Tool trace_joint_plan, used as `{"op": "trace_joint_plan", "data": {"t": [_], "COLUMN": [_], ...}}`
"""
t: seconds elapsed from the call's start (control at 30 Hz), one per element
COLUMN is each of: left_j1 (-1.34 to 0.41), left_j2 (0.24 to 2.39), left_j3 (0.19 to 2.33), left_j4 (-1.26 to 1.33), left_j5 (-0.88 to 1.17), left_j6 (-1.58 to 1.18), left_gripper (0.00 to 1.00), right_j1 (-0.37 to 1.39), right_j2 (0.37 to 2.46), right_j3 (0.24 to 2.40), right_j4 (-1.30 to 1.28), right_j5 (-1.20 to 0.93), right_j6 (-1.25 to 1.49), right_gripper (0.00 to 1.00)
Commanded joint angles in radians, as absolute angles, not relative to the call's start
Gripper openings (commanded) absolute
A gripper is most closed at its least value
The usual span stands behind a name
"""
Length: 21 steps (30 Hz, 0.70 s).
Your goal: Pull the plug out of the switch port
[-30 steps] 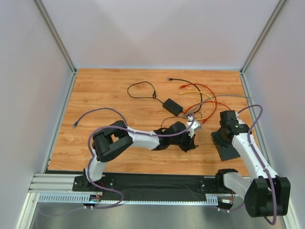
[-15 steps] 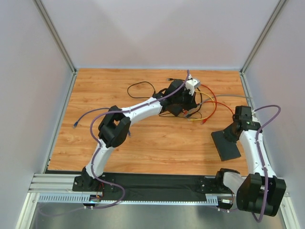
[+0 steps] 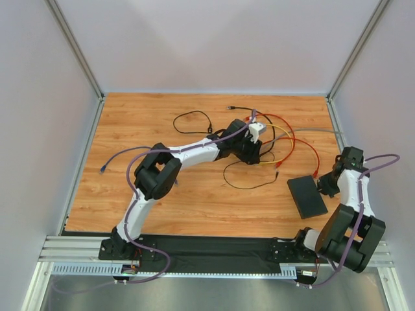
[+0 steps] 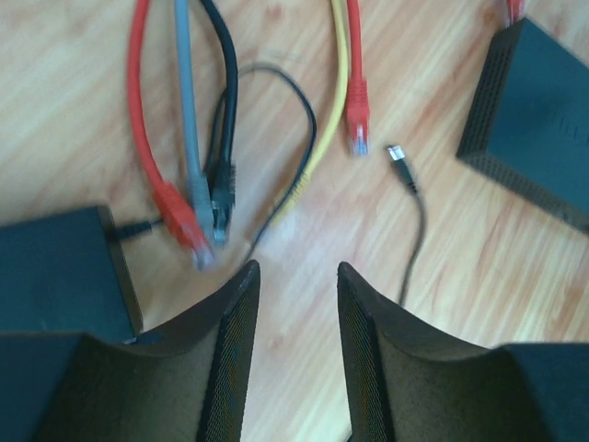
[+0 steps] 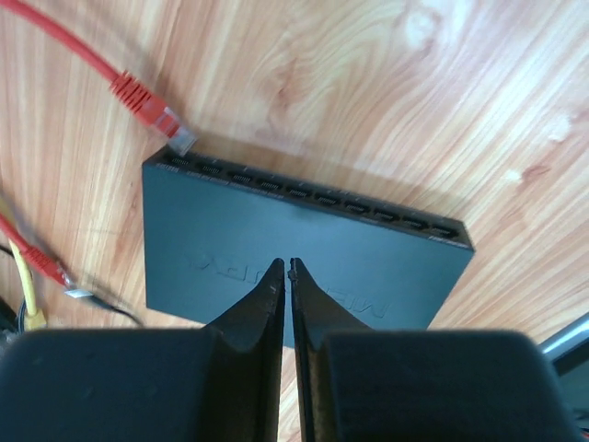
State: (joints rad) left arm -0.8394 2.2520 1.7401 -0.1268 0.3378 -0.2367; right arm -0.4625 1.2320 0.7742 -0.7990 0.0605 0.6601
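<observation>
The switch [image 3: 307, 196] is a flat black box lying on the wood at the right. In the right wrist view its sockets [image 5: 368, 204] run along the far edge, and all that show look empty. A red plug [image 5: 152, 115] lies loose beside its left corner. My right gripper [image 5: 287, 262] hangs shut just above the switch top, at its right side in the top view [image 3: 326, 184]. My left gripper [image 4: 294, 267] is open over bare wood, holding nothing, near the cable tangle [image 3: 253, 152]. Ahead of it lie loose red [image 4: 181, 219], grey and black plugs and a small barrel plug [image 4: 398, 155].
A black power-adapter brick [image 4: 55, 276] sits by my left finger. Red, yellow, grey and black cables [image 3: 285, 139] spread across the back right. A thin black lead [image 3: 243, 184] loops at the centre. A blue cable end [image 3: 104, 170] lies at the left. Walls enclose the table.
My left arm swung from beside the switch to the back cables and its jaws opened. My right arm drew back to the right, and the switch now lies flat.
</observation>
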Motion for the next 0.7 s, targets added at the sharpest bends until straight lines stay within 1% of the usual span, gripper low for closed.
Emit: {"op": "trace_joint_plan", "data": {"t": [0.0, 0.03, 0.1, 0.23, 0.37, 0.47, 0.53, 0.67], "left_j1": [-0.842, -0.848, -0.883, -0.974, -1.046, -1.081, -1.095, -1.103], "left_j2": [2.106, 2.050, 2.004, 1.979, 2.052, 2.115, 2.186, 2.236], "left_j3": [1.642, 1.553, 1.458, 1.417, 1.494, 1.528, 1.603, 1.650], "left_j4": [-0.030, 0.059, 0.119, 0.186, 0.172, 0.181, 0.131, 0.126], "left_j5": [0.357, 0.367, 0.367, 0.357, 0.386, 0.434, 0.451, 0.460], "left_j6": [-0.247, -0.285, -0.311, -0.351, -0.385, -0.426, -0.428, -0.451], "left_gripper": [0.47, 0.45, 0.43, 0.34, 0.27, 0.27, 0.26, 0.26], "right_j1": [-0.503, -0.526, -0.557, -0.633, -0.678, -0.689, -0.689, -0.689], "right_j2": [1.233, 1.236, 1.241, 1.265, 1.321, 1.344, 1.353, 1.364], "right_j3": [0.822, 0.827, 0.824, 0.796, 0.788, 0.769, 0.747, 0.716], "right_j4": [-0.773, -0.779, -0.775, -0.747, -0.742, -0.733, -0.720, -0.696], "right_j5": [0.121, 0.161, 0.167, 0.157, 0.124, 0.114, 0.106, 0.074], "right_j6": [0.634, 0.634, 0.624, 0.603, 0.586, 0.583, 0.589, 0.595], "right_gripper": [0.08, 0.08, 0.08, 0.08, 0.08, 0.09, 0.09, 0.09]}}
